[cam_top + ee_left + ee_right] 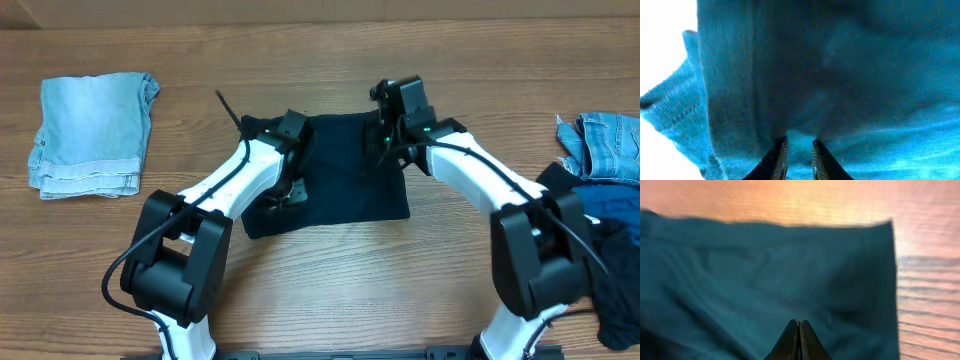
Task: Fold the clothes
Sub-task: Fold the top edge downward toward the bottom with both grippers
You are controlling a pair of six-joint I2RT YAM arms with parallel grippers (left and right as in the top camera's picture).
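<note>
Near right heap: a dark, tumbled pile lies unfolded at the table edge; we judge it is waiting its turn.
Dark garment: spread in the middle of the table as a rough rectangle, its near-left corner uneven; we read it as partly folded.
Left gripper: low over the left part of that cloth, fingers part open, not pinching it.
Right gripper: over the cloth's right part, fingers pressed together; we cannot tell whether any cloth is caught.
Right denim: crumpled farther back on the right, untouched by either gripper.
Folded denim: a neat stack at far left, done.
Progress: one piece finished, one in hand, at least two left.
</note>
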